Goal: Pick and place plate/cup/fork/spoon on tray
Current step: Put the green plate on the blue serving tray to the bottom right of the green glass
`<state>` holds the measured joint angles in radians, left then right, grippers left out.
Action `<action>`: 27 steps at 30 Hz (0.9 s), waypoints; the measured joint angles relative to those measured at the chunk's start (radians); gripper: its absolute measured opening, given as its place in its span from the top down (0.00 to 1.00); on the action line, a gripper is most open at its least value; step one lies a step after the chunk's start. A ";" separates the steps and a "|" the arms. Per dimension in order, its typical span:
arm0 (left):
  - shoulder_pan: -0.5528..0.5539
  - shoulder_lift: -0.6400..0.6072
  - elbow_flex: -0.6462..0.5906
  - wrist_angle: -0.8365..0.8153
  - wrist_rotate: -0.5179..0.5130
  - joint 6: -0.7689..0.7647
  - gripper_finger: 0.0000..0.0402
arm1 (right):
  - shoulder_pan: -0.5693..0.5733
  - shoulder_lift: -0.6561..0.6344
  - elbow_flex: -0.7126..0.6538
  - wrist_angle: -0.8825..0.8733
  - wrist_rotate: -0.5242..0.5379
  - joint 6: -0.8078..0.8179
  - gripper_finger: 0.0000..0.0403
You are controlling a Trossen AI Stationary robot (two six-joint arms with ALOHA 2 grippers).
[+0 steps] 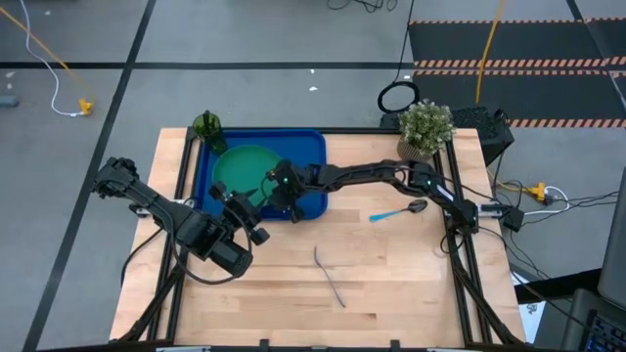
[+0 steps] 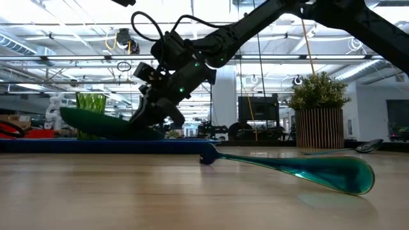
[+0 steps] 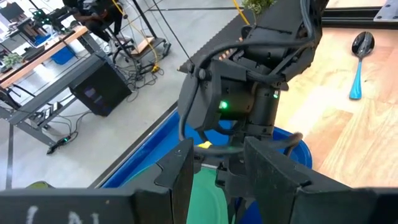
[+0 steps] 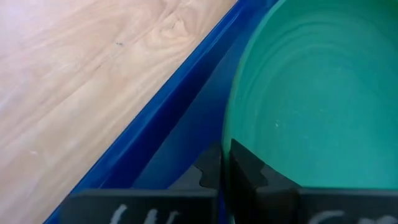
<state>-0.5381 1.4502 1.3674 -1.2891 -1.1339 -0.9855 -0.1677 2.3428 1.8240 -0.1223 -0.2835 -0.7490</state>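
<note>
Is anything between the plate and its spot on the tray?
Nothing visible. The right gripper is shut on the plate rim, the plate tilted over the tray; the cup stands at its far-left corner.

I see both grippers crowding the tray's near edge: the right gripper over the plate's rim, the left gripper just beside it. The cup and plant block the far corners. Open table surrounds the fork and spoon.
</note>
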 joint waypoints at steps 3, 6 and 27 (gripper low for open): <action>0.000 0.000 0.000 0.001 0.003 0.000 0.64 | 0.000 0.010 0.000 0.015 0.001 0.000 1.00; 0.000 0.000 0.000 0.001 0.007 0.000 0.64 | 0.000 0.010 0.000 0.019 0.001 0.002 0.97; 0.000 0.000 0.000 0.008 0.007 0.003 0.64 | 0.004 -0.006 -0.001 0.037 0.058 0.019 0.81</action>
<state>-0.5382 1.4502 1.3674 -1.2814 -1.1271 -0.9825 -0.1635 2.3368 1.8226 -0.0849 -0.2251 -0.7304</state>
